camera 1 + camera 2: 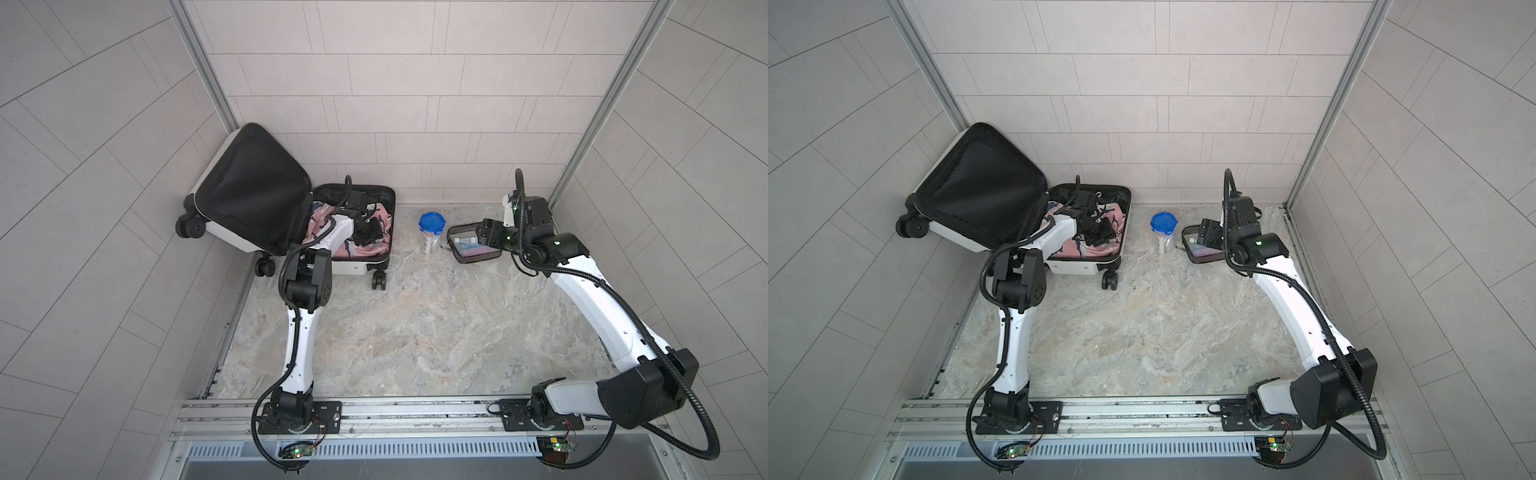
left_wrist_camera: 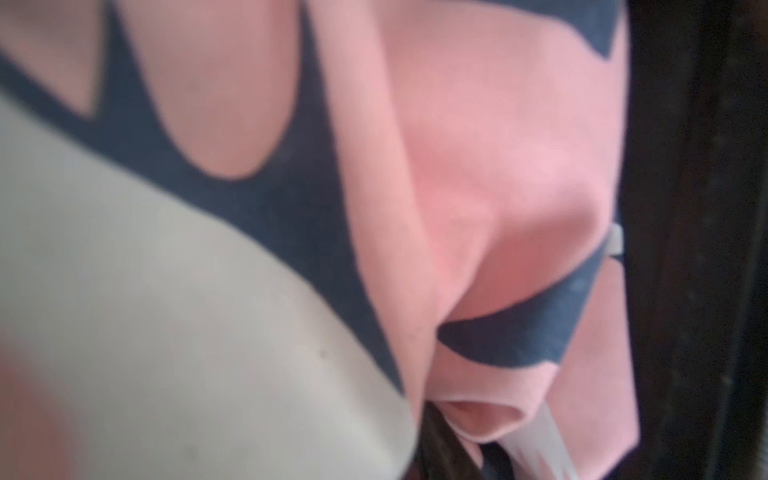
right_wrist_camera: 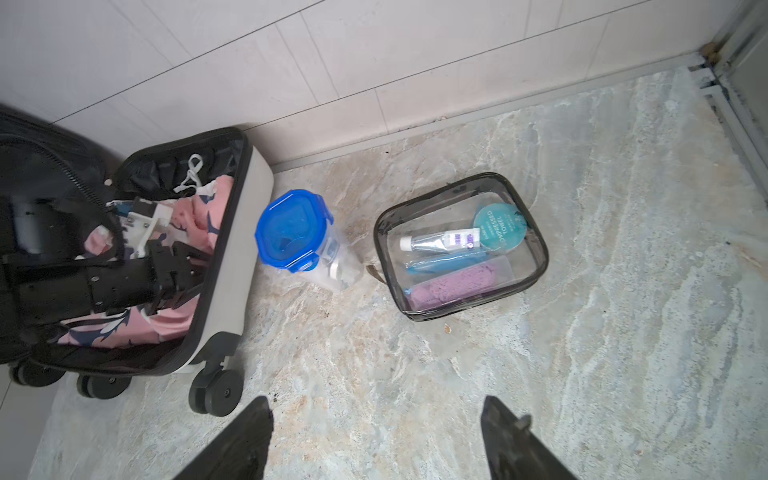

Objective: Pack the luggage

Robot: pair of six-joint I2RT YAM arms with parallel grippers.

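Luggage (image 1: 249,187) open, left fingers (image 3: 189,254) inside over pink garment (image 2: 498,145), gap unclear; right fingers (image 3: 245,440) wide apart, empty.

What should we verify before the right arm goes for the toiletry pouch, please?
1. luggage lid open: ok.
2. right pincer open and empty: ok.
3. toiletry pouch lying free on the floor: ok.
4. blue-lidded container standing apart from the pouch: ok.
5. left pincer out of the luggage: not ok, it sits inside, over the pink cloth.
6. left pincer gripping the cloth or not: cannot tell.
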